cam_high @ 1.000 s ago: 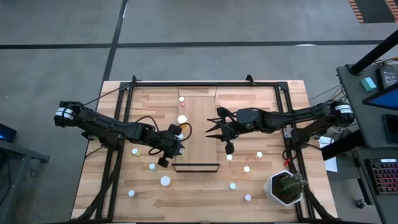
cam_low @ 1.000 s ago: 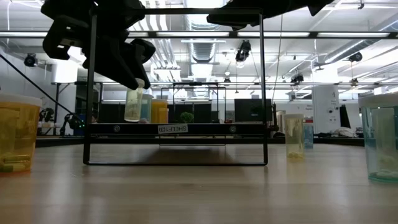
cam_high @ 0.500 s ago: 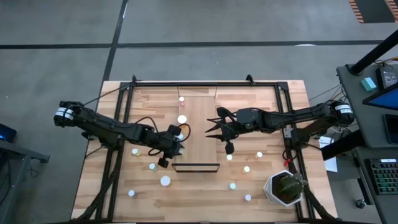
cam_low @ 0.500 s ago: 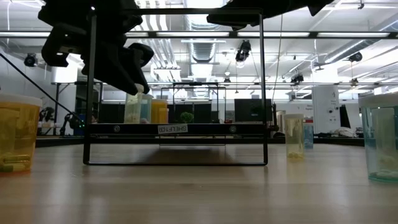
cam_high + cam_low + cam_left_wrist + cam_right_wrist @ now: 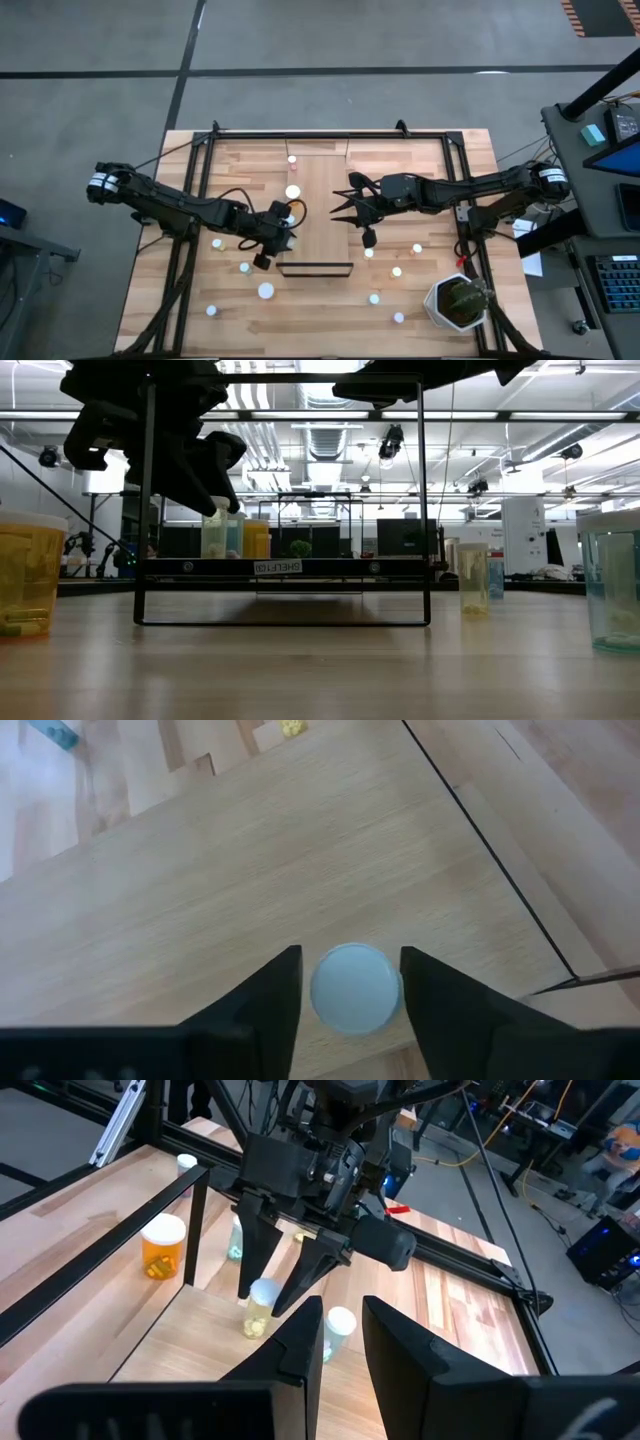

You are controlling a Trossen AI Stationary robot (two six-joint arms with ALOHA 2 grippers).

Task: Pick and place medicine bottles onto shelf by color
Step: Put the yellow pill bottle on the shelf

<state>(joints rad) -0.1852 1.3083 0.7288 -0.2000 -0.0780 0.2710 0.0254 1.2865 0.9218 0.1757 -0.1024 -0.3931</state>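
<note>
While the left end effector is standing directly over a pale bottle on the shelf, the main risk is sitting in the withdrawal: its fingers are flanking the white cap very closely on both sides, so if the arm is lifting at a slant, one finger could be catching the cap and tipping the bottle, maybe rolling it off the plank or against the neighbouring bottle just beside it. In the left wrist view thin gaps are showing between the cap and each finger, so the end effector is looking released, or at least loosening, rather than grasping; the bottle is standing upright on the light wood on its own. The right end effector is waiting above the other side of the shelf, carrying nothing, and its fingers are standing somewhat apart in its own wrist view. Other bottles are staying scattered on the tabletop, so much sorting is, in my judgement, remaining.
</note>
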